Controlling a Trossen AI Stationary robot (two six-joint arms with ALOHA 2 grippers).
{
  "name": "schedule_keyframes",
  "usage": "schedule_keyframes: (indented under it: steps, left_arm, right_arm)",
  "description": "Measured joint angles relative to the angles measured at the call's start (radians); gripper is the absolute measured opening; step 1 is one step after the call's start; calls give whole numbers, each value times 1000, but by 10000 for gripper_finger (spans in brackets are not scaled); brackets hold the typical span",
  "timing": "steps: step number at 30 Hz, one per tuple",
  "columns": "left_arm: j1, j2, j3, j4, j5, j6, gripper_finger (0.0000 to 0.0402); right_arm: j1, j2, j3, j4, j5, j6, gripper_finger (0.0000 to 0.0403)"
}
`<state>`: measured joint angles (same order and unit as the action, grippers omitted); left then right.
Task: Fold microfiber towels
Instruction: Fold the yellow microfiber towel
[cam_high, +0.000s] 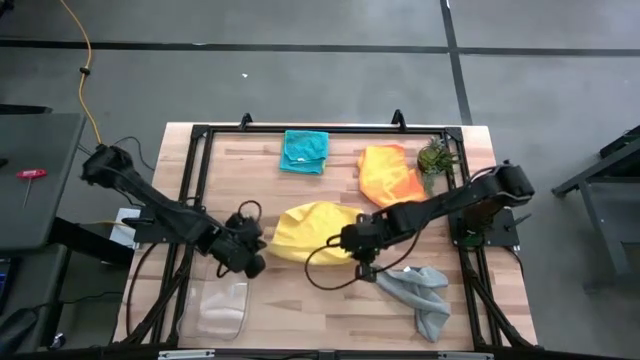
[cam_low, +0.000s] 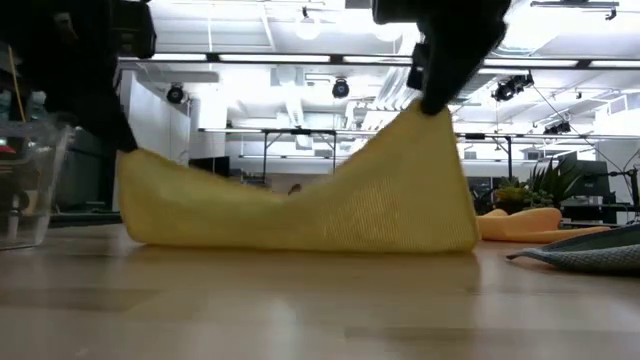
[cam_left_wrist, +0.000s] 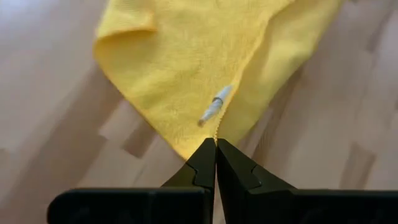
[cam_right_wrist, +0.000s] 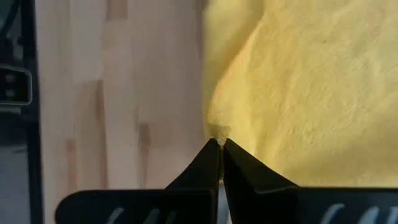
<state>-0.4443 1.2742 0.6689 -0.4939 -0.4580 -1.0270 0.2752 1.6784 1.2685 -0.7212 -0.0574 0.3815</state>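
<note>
A: Yellow towel (cam_high: 310, 232) sits mid-table, both near corners lifted off the wood, middle sagging onto it. Left gripper (cam_high: 247, 258) has its jaws pressed together on one corner; right gripper (cam_high: 362, 264) likewise, pinching the other corner.

B: Edges?

A: Held corners taut, far edge bunched on the table. A small white tag (cam_left_wrist: 214, 106) is sewn at the hem by the left pinch; no print I can read.

B: Room around it?

A: Bare wood in front, toward the near edge. Grey towel (cam_high: 420, 290) lies just beside the right gripper. Clear tray (cam_high: 222, 308) sits near the left gripper. Orange towel (cam_high: 388, 174) and teal towel (cam_high: 304, 151) lie behind, apart from the yellow one. Plant (cam_high: 436, 158) touches the orange towel's edge. Black frame (cam_high: 190, 180) bounds the table (cam_high: 300, 320).

B: Writing anywhere?

A: None legible.
</note>
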Motion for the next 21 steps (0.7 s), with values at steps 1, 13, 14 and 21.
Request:
schedule_keyframes:
  steps: [1,13,14,21]
  left_arm:
    - [0,31,-1,19,18,5,0]
    - [47,161,-3,77,126,42,0]
    - [59,161,-3,78,126,42,0]
    - [179,161,-3,73,173,91,0]
  right_arm:
    - [-3,-3,-24,-7,-4,0,0]
    - [6,-1,-243,193,-158,72,0]
    - [3,-1,-243,192,-162,71,0]
    - [-35,-1,-243,176,-160,95,0]
